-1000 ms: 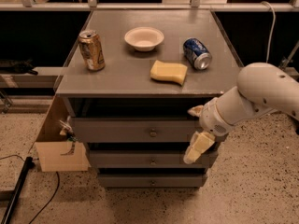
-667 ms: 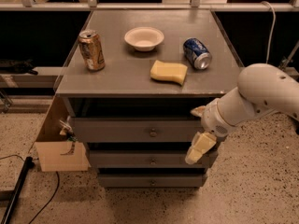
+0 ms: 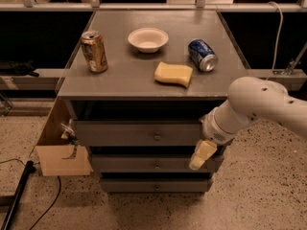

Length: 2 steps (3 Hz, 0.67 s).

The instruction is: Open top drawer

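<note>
The top drawer [image 3: 124, 133] is the uppermost of three grey drawer fronts under the table top, with a small round metal knob [image 3: 157, 136] at its centre. It looks shut, its front level with the cabinet frame. My gripper [image 3: 201, 155] hangs from the white arm [image 3: 259, 104] in front of the right end of the drawers. It is at the lower edge of the top drawer and to the right of and below the knob, not touching it.
On the table top [image 3: 120, 83] stand a gold can [image 3: 94, 51], a white bowl [image 3: 148, 39], a yellow sponge [image 3: 173, 74] and a blue can on its side [image 3: 202, 54]. A cardboard box [image 3: 60, 152] stands at the cabinet's left. A cable [image 3: 29, 195] lies on the floor.
The arm and gripper have sunk very slightly; the drawers and the things on the table have not moved.
</note>
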Available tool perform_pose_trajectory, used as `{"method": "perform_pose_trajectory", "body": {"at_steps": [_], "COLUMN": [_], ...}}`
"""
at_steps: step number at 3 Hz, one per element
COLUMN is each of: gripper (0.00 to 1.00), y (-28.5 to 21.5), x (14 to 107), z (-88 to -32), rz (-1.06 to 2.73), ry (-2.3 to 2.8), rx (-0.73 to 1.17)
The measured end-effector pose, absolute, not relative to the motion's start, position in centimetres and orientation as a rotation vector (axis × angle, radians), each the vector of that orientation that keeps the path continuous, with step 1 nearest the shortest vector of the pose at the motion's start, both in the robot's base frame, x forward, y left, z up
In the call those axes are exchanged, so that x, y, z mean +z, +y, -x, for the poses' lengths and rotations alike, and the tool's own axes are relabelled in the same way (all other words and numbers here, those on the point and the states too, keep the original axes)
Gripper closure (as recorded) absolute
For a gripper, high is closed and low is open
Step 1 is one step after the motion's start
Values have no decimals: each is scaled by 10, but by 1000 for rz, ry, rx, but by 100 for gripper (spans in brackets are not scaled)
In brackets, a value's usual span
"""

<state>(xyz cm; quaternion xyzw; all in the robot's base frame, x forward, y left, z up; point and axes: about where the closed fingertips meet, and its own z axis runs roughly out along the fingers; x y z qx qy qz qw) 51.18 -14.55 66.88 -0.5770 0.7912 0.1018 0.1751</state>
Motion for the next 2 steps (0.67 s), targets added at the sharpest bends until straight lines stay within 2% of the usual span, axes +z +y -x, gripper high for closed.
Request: {"method": "perform_pose_trajectory", "body": {"at_steps": [2], "gripper": [0], "y": [-134], "x": [645], "z": [-559], "rz": [1671], "ry": [2242], "rx": [157]}}
